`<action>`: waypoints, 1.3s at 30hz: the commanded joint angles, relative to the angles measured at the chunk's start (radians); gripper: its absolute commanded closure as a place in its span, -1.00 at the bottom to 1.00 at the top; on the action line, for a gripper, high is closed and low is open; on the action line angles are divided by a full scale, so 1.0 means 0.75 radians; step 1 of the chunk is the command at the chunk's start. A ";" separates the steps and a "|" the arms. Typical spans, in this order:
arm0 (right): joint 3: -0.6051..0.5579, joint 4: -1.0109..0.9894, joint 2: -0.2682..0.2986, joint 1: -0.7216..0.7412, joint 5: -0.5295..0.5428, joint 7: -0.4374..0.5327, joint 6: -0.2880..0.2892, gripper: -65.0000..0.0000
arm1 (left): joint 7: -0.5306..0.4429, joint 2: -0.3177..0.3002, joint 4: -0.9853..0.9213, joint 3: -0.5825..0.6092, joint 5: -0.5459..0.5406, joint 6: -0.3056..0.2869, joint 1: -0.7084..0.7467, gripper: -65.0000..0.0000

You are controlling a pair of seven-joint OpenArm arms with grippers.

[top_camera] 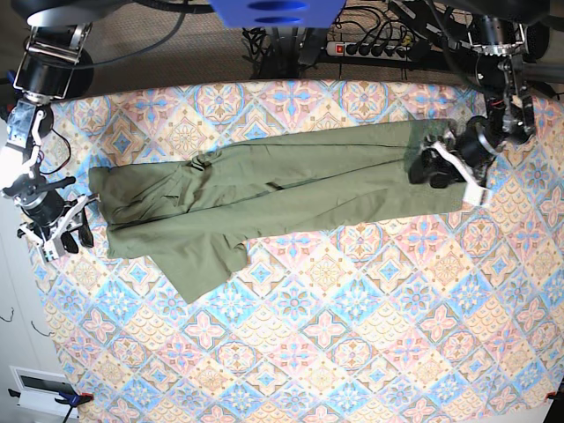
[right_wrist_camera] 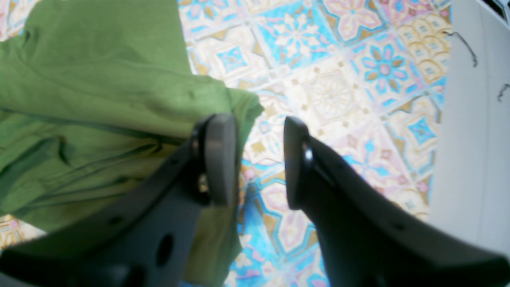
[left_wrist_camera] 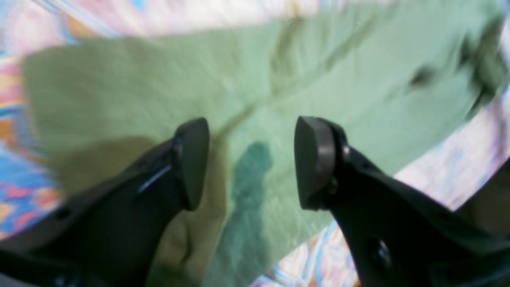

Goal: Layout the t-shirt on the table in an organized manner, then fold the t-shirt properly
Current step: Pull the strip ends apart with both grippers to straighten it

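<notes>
The olive-green t-shirt [top_camera: 264,194] lies stretched in a long band across the table [top_camera: 335,335], with one flap [top_camera: 207,264] reaching toward the front. My left gripper [left_wrist_camera: 251,159] hovers open over the shirt's right end [left_wrist_camera: 199,71], with nothing between its fingers; in the base view the left gripper [top_camera: 434,167] sits at that end. My right gripper [right_wrist_camera: 259,159] is open above the patterned cloth [right_wrist_camera: 338,79], just beside the shirt's left edge [right_wrist_camera: 79,79]. In the base view, the right gripper [top_camera: 72,231] stands at the table's left side.
A power strip with cables [top_camera: 370,48] lies at the table's front left corner. A blue part [top_camera: 278,11] hangs over the back middle. A white surface [right_wrist_camera: 474,139] runs along the table's left edge, close to my right gripper.
</notes>
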 commanded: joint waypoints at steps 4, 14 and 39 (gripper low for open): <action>-0.071 -0.027 0.029 0.204 0.018 -0.018 -0.006 0.39 | -0.025 0.058 0.020 -0.217 -0.207 -0.003 0.026 0.01; -0.470 -0.587 0.029 0.636 0.016 0.057 -0.006 0.18 | -0.025 0.095 0.020 -0.280 -0.383 -0.003 0.063 -0.01; -0.914 -1.301 -0.215 0.908 0.016 0.546 -0.006 0.01 | -0.025 0.097 0.020 -0.280 -0.385 -0.003 0.069 0.01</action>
